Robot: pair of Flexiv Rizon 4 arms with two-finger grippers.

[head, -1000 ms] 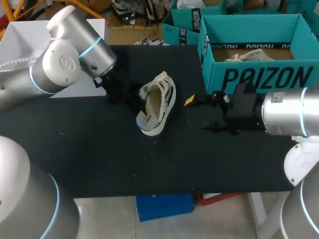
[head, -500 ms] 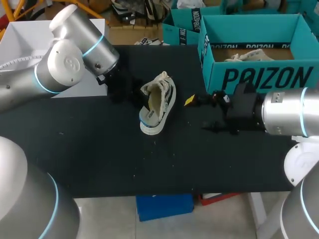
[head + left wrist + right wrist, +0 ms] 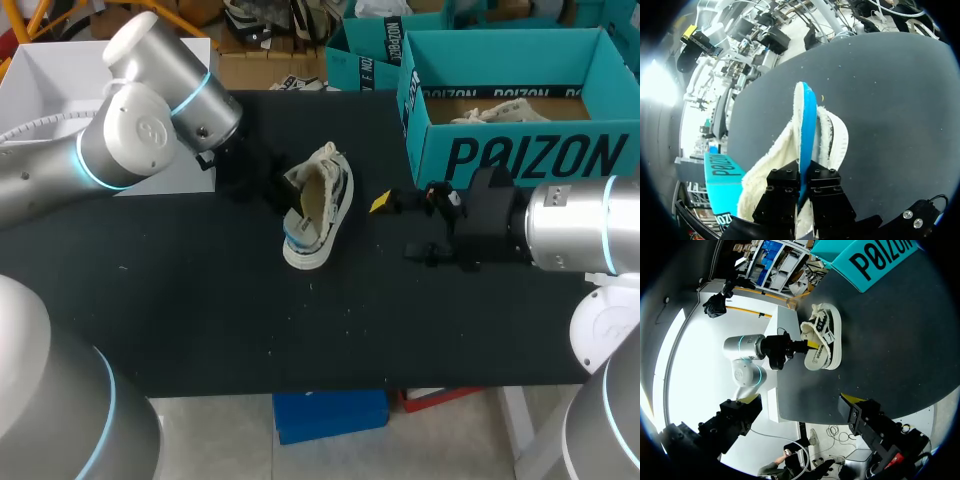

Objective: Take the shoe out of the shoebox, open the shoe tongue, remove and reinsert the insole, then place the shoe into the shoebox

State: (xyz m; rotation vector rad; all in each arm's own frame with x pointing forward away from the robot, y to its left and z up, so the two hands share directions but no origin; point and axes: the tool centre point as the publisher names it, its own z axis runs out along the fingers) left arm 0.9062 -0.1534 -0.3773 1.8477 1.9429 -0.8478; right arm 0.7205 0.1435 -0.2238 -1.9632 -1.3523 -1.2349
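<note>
Only left wrist shows left fingers pinching blue insole; right fingers spread.

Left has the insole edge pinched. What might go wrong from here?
1. The shoe stands upright unbraced; the right gripper is open and apart from it, so a pull may drag the whole shoe.
2. The left gripper pinches only the thin edge of the insole; it may slip.
</note>
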